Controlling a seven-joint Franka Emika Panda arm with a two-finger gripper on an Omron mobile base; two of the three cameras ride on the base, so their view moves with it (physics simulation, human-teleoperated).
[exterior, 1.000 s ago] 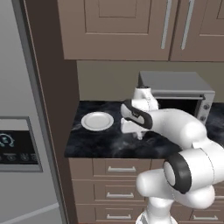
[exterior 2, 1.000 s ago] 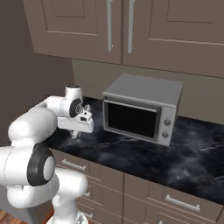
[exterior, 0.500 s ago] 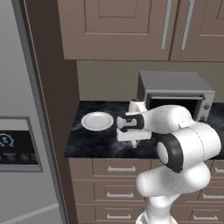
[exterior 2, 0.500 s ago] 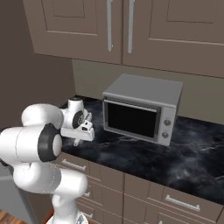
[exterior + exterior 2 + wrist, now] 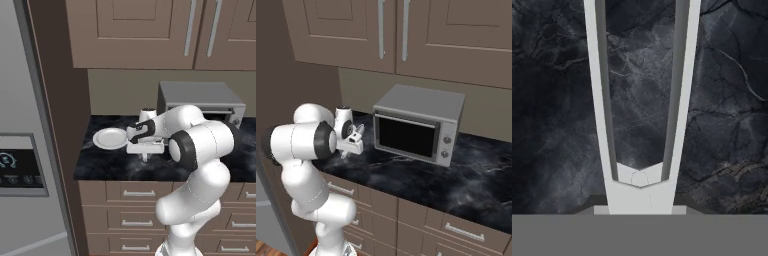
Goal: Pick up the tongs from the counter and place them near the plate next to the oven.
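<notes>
Bare counter (image 5: pixel 107 162) before plate (image 5: pixel 110 138), oven (image 5: pixel 200 100) blocking the right

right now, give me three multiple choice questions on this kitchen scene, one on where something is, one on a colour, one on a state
1. Where is the plate relative to the oven in the left base view?
A. to its left, on the counter
B. on top of it
C. inside it

2. What colour is the counter?
A. white
B. black with thin pale veins
C. light wood

3. What is the gripper doing?
A. open above the plate
B. shut on the tongs
C. shut on an oven knob

Answers:
1 A, the white plate lies on the worktop left of the oven.
2 B, the worktop is glossy black marble-look in both base views.
3 B, in the hand view the tongs' two long arms run out from between the fingertips over the dark counter.
</notes>
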